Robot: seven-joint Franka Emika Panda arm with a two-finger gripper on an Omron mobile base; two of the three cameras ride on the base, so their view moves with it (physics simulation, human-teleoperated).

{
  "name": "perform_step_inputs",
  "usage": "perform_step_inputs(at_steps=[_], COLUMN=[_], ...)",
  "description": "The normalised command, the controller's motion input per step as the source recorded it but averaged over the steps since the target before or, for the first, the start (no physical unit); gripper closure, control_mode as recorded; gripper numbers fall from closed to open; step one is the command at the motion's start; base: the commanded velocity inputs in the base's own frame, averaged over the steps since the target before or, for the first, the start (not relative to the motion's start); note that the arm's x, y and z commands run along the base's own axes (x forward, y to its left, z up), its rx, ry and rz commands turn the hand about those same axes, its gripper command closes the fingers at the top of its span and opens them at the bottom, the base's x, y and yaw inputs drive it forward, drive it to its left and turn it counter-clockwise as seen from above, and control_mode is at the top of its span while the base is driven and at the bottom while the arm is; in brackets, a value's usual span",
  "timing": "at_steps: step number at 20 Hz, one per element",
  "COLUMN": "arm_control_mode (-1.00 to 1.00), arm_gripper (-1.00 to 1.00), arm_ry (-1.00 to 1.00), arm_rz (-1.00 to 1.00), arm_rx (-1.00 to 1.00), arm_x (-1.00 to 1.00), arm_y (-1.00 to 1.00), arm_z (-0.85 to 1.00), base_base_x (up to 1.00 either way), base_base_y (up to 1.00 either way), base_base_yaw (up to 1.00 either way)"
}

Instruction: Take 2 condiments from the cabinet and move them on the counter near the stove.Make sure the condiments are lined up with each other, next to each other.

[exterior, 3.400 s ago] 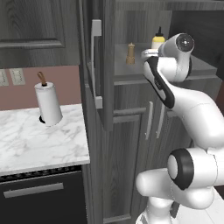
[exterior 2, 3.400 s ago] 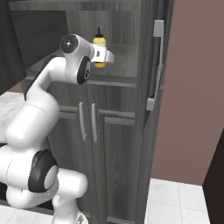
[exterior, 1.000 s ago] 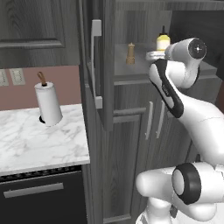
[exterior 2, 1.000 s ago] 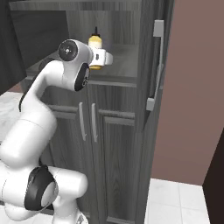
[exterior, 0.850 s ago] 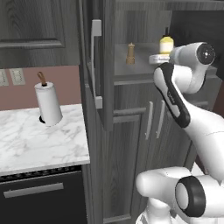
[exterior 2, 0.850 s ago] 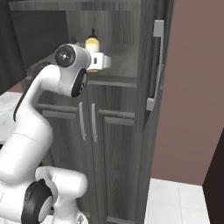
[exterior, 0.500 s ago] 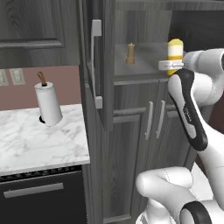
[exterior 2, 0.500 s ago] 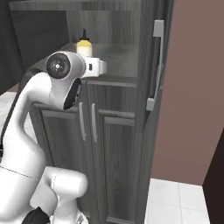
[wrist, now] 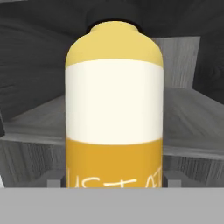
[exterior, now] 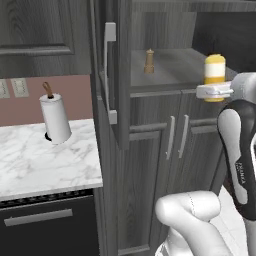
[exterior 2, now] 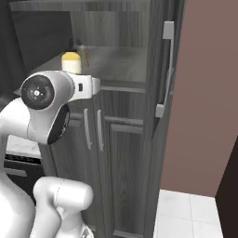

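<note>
The arm's two-finger gripper [exterior: 216, 92] is clamped on the yellow squeeze bottle with a white label band [exterior: 215, 77], holding it upright in the air at about the height of the shelf niche of the tall dark grey woodgrain cabinet [exterior: 150, 150]; in the left base view the bottle hangs off to the right of the niche, in front of its edge rather than standing on the shelf, and in the hand view it sits close against the camera with its lower part between the finger tips. The small brown wooden pepper mill with a knobbed top [exterior: 149, 61] stands on the shelf, well apart from the bottle. The white marble counter with grey veining [exterior: 40, 162] lies to the left of the cabinet, carrying a white paper-towel roll on its holder [exterior: 55, 119]; the stove cannot be made out here. The step in hand looks like the carrying of the first condiment out of the cabinet, with neither one yet on the counter. The next move calls for swinging the bottle further right and lower in the left base view, away from the open cabinet door with its long silver bar handle [exterior: 110, 75] and from the marble counter.
</note>
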Motion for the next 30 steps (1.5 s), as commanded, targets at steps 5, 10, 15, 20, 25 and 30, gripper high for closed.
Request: perform_step_inputs(at_steps=[5,10,15,20,25,30], arm_control_mode=[-1.0,-1.0,-1.0,-1.0,-1.0,-1.0], arm_gripper=[1.0,1.0,1.0,1.0,1.0,1.0], arm_ry=[-0.14,-0.12,-0.01,0.0,0.0,0.0], arm_rz=[-0.02,-0.08,-0.08,-0.06,0.0,0.0], arm_rx=[0.0,0.02,0.06,0.02,0.0,0.0], arm_x=[-1.0,-1.0,-0.95,-0.51,-0.01,0.08], arm_y=[0.51,0.1,0.0,0.0,0.0,0.0], arm_z=[-0.4,-0.14,-0.01,-0.01,-0.12,-0.2], base_base_x=[0.0,0.0,0.0,0.0,0.0,0.0], base_base_y=[0.0,0.0,0.0,0.0,0.0,0.0], base_base_yaw=[0.0,0.0,0.0,0.0,0.0,0.0])
